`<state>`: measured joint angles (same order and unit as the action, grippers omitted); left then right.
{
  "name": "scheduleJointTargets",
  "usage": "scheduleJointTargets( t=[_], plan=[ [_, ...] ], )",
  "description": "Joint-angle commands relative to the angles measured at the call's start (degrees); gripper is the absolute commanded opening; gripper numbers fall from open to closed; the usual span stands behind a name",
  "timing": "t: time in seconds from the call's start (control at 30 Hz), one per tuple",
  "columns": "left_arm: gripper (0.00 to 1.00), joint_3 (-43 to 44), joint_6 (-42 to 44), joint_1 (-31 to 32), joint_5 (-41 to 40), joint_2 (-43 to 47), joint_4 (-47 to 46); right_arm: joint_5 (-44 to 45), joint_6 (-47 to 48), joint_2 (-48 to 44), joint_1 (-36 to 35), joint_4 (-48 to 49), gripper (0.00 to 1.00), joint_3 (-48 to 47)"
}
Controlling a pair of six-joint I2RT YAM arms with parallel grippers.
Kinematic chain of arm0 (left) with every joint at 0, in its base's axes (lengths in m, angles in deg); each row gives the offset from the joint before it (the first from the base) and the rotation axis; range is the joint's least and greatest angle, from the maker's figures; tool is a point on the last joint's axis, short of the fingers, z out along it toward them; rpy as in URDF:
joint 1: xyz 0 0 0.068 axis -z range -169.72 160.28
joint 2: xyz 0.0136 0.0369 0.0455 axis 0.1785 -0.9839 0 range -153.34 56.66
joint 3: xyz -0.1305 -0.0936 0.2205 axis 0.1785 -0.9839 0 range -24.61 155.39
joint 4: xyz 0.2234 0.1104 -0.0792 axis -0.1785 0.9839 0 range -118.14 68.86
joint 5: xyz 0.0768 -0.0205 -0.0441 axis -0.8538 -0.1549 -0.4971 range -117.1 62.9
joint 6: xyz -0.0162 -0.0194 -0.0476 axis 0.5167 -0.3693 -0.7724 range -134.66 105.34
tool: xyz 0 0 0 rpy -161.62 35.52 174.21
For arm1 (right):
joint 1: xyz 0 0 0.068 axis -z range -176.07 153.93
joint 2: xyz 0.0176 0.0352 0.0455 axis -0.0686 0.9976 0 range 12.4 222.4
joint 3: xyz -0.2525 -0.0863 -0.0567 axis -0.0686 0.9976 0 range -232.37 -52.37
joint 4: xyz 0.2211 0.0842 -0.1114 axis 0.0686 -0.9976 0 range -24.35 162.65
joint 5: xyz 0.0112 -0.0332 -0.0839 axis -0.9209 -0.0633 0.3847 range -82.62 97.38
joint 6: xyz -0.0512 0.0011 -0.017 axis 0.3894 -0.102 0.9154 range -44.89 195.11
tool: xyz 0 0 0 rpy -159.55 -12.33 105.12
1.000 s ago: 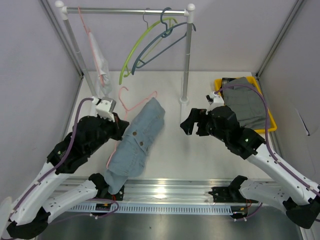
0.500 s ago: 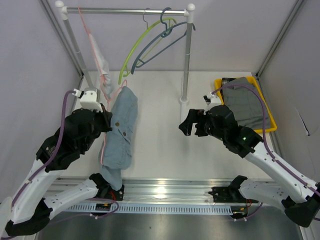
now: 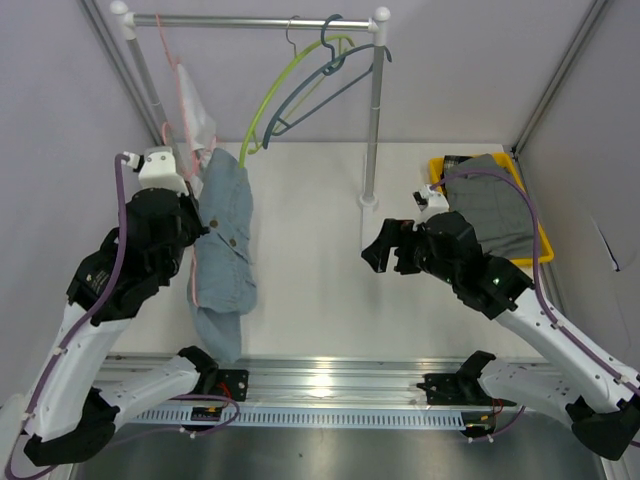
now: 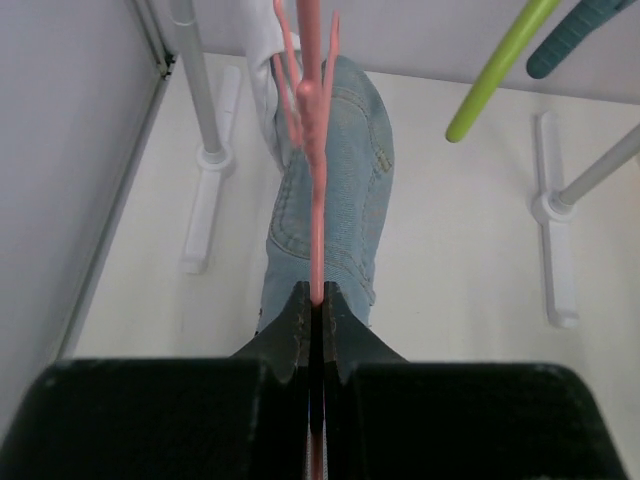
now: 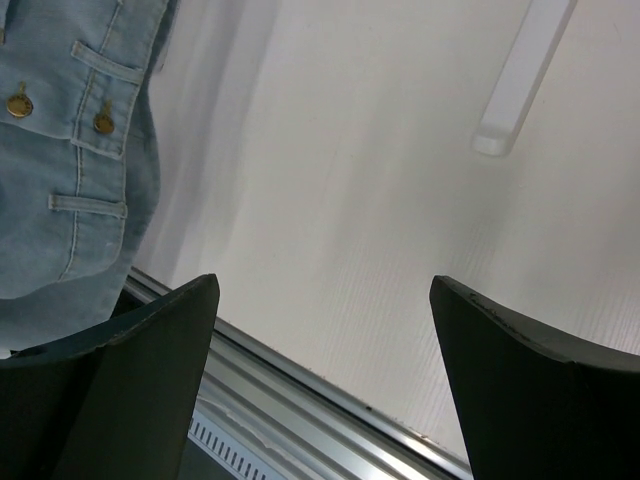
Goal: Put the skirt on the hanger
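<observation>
I work in a lab test cell: plain white panel walls (image 3: 450, 70), silver aluminium rail (image 3: 340, 380) edging my white worktop (image 3: 320, 300), small metal garment rack (image 3: 260, 20).

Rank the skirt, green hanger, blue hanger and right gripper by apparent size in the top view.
1. Skirt, though it hangs farther from the camera.
2. Green hanger and blue hanger, about alike.
3. Right gripper.

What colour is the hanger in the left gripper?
Pink; the hanger shows best in the left wrist view.
</observation>
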<state>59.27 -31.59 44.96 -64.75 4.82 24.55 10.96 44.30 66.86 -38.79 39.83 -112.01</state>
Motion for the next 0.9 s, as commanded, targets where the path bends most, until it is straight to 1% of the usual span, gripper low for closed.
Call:
scheduleJointTargets(
  t=[0.0,0.07,0.27,0.4,0.5,0.53,0.57,0.6,0.63,0.67,0.73,0.77,0.83,0.87],
  plan=[
    [0.0,3.8,2.7,-1.8,-2.9,0.9,-3.5,-0.3,1.0,-1.6,0.3,-0.5,0.93,0.4],
    [0.0,3.8,3.0,-2.2,-1.3,1.3,-3.9,-0.2,1.0,-1.8,0.4,-0.5,0.93,0.8],
    [0.0,3.2,3.7,-2.2,8.0,0.6,-7.9,-0.4,0.7,-2.0,0.5,-0.4,0.93,1.1],
    [0.0,5.5,3.8,-3.1,8.5,-3.1,-9.4,-0.2,0.7,-2.2,0.6,-0.8,0.93,1.1],
    [0.0,7.1,5.2,-6.1,10.7,-5.0,-11.9,0.1,0.8,-2.7,0.5,-1.3,0.93,1.1],
    [0.0,7.9,5.6,-8.6,11.6,-6.2,-12.7,0.2,0.8,-2.9,0.5,-1.5,0.93,1.0],
    [0.0,8.2,6.0,-10.2,14.8,-7.0,-13.9,0.6,1.0,-3.3,0.6,-2.1,0.93,1.0],
    [0.0,8.8,6.3,-11.8,16.3,-7.9,-14.2,0.8,1.0,-3.7,0.6,-2.3,0.93,1.0],
    [0.0,10.5,6.6,-14.8,18.1,-10.1,-14.3,1.0,1.2,-3.8,0.6,-2.6,0.93,1.0],
    [0.0,11.0,6.8,-15.9,20.8,-11.0,-14.8,1.3,1.4,-4.3,0.7,-3.1,0.94,1.1],
    [0.0,12.0,7.7,-19.0,23.0,-13.2,-16.1,1.6,1.6,-4.8,0.8,-3.7,0.94,1.0],
    [0.0,12.4,7.8,-20.2,26.2,-13.8,-16.6,1.8,1.8,-5.4,1.0,-4.3,0.94,1.0],
    [0.0,13.0,8.4,-23.5,30.1,-14.6,-19.0,2.2,2.0,-6.0,1.1,-5.0,0.94,1.0],
    [0.0,13.3,9.2,-24.6,34.4,-15.4,-20.6,2.4,2.1,-6.5,1.1,-5.2,0.94,1.0]
  ],
)
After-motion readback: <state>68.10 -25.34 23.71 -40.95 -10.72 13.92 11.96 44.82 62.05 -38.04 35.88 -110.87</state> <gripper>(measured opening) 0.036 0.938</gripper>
